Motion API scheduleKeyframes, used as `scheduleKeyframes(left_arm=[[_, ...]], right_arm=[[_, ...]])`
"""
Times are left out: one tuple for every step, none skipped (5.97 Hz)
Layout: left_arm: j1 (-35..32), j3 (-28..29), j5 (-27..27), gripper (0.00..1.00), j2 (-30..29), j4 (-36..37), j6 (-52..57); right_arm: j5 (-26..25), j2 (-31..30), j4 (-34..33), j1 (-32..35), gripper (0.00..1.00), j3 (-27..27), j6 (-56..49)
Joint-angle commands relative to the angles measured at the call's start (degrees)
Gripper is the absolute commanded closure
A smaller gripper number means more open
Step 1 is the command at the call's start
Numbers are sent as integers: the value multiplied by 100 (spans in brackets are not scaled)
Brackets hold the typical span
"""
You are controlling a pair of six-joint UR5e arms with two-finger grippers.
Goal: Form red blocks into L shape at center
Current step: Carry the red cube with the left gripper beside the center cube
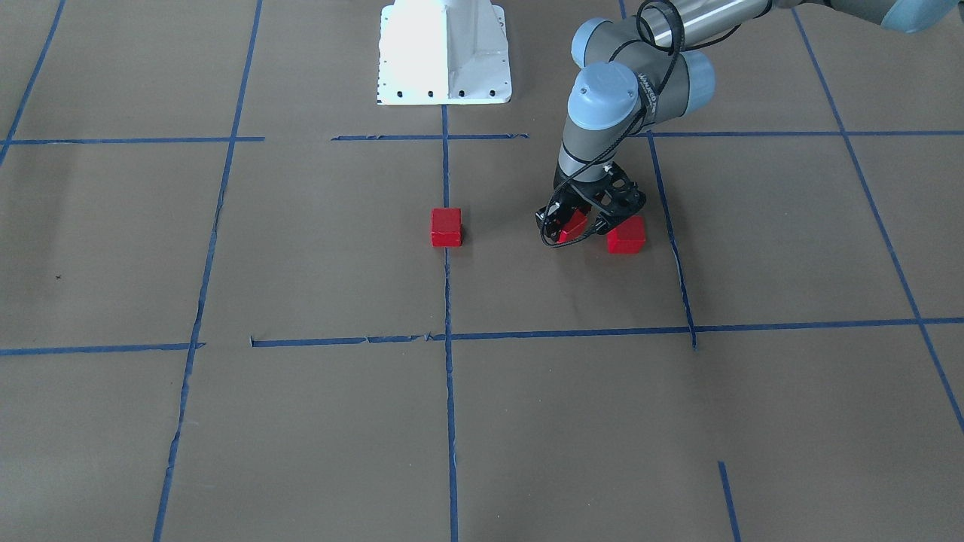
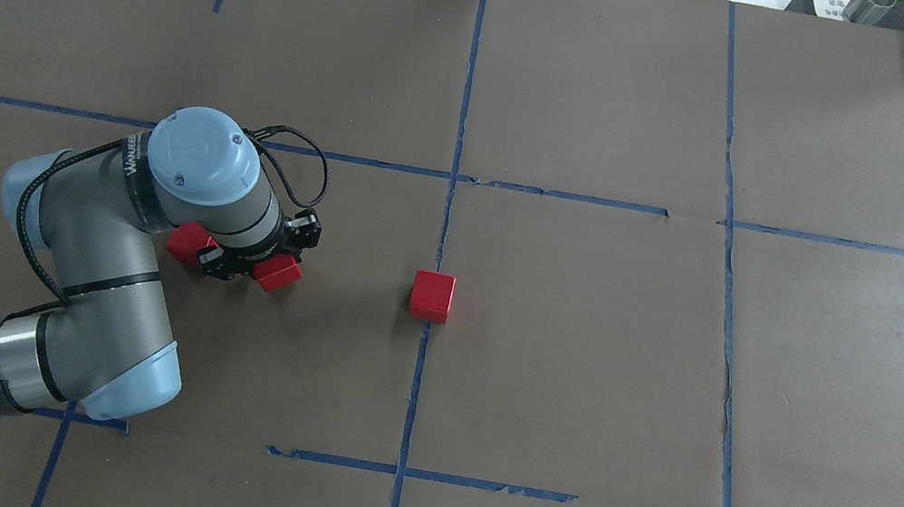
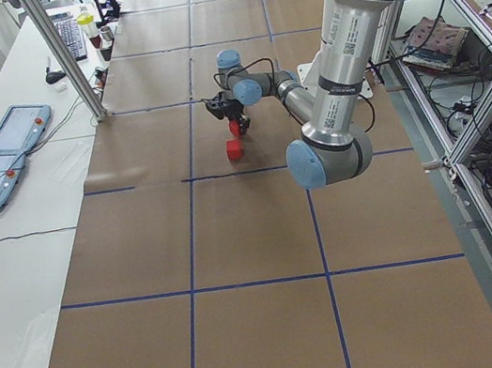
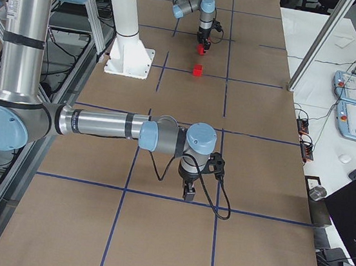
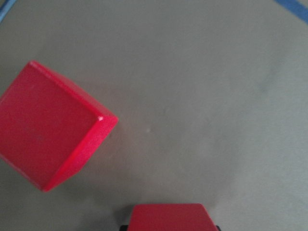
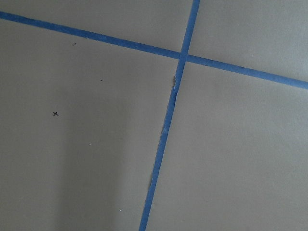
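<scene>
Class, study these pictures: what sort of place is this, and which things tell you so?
Probably a robotics lab: the left gripper on a robot arm holds a red block over a paper-covered table gridded with blue tape, and control tablets lie on a side bench.

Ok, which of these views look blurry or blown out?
Left wrist view: out of focus, the loose red block and the gripped red block at the bottom edge have fuzzy edges. Front-facing view: the white robot base is blown out. Overhead view: sharp, evenly lit. Right wrist view: crisp blue tape, a soft shadow at left.
</scene>
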Motion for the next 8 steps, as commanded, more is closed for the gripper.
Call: scheduleKeyframes(left_arm=[[-96,37,20,96,-373,29,1015],[-96,108,107,100,-576,21,1770],[-96,169,204,100,-665,-32,2587],[-114,692,222,100,-1205,-41,2717],[-114,1567,223,100,-1959,-50,2683],[-79,1881,214,100,-2193,-50,2718],[-52,2249,214,100,-2465,-59,2718],[52,2514,214,100,-2615,-59,2709]], right_arm=[[0,0,2,0,1,0,11],[0,0,3,0,1,9,20],[0,0,3,0,1,0,28],[-9,0,3,9,1,0,37],[0,0,3,0,1,0,46],[-9,0,3,0,1,0,46],[-9,0,-6,0,1,-9,46],[-9,0,2,0,1,-17,46]])
